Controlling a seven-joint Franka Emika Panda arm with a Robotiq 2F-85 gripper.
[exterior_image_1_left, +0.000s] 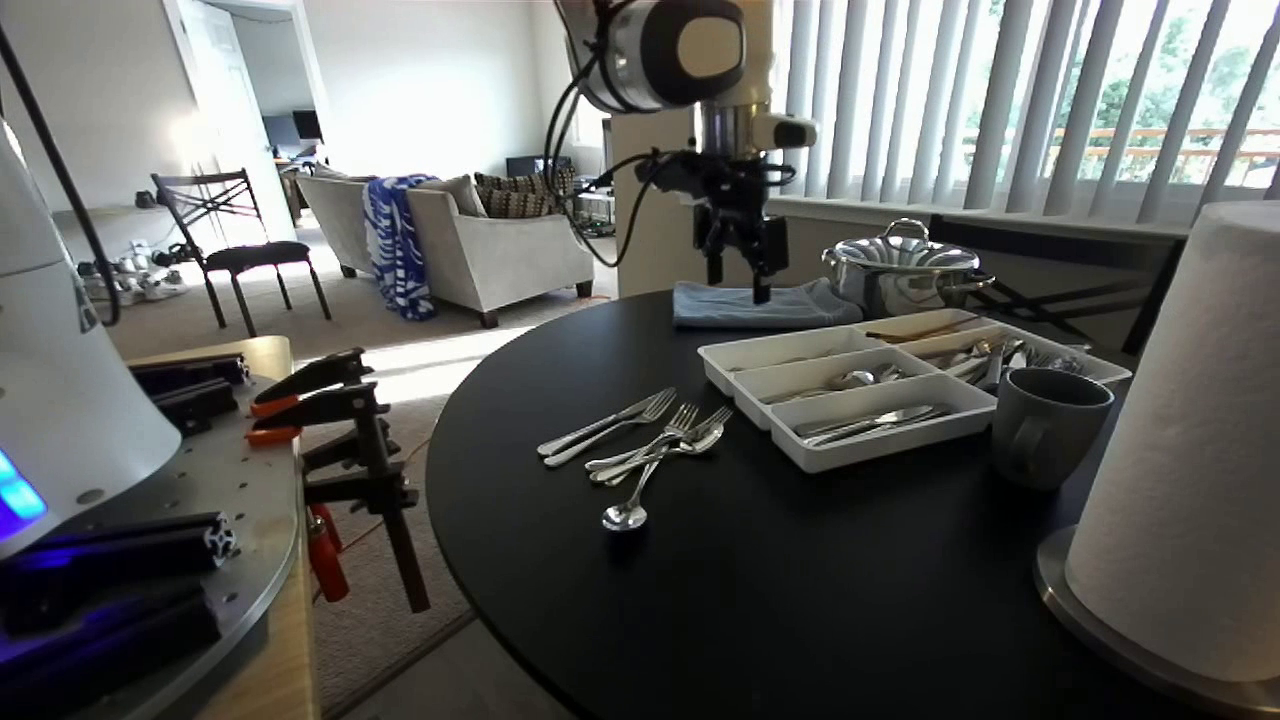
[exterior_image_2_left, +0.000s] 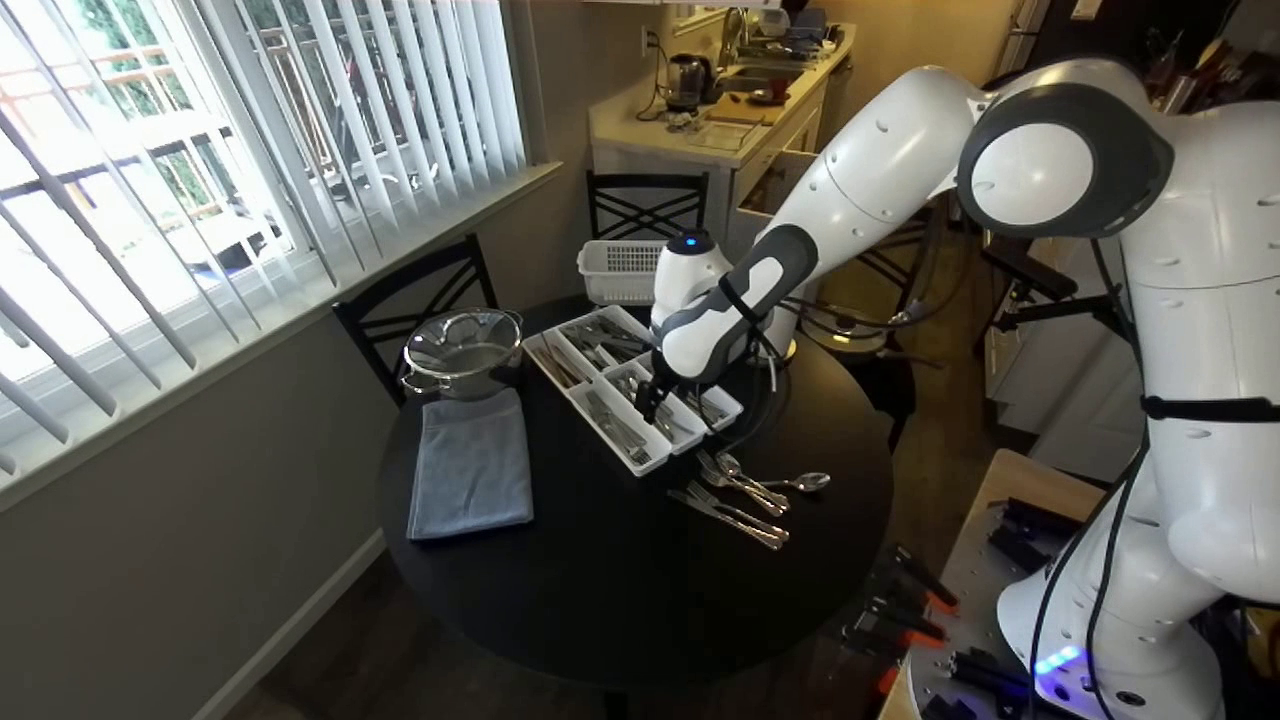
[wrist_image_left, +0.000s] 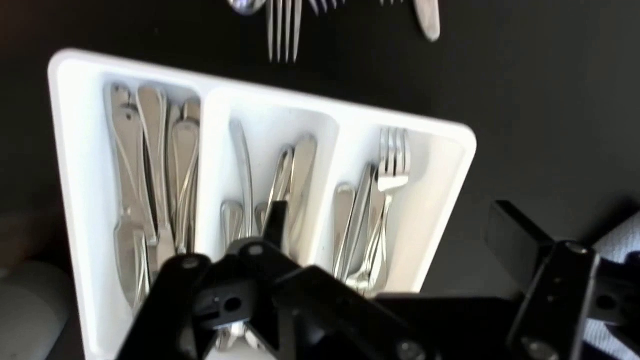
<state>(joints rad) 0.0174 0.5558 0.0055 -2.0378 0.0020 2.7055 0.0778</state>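
Grey mug (exterior_image_1_left: 1048, 430) and shiny pot (exterior_image_1_left: 892, 285) flank the cutlery tray (exterior_image_1_left: 890, 440).

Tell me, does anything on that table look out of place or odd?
Yes, mildly: in the wrist view, one fork in the white tray shows its tines where neighbouring pieces show handle ends. Loose cutlery also lies partly crossed on the table beside the tray. I see no spill or breakage.

Both exterior views overlook the table (exterior_image_1_left: 820, 600); the wrist view closely faces the tray (wrist_image_left: 270, 94).
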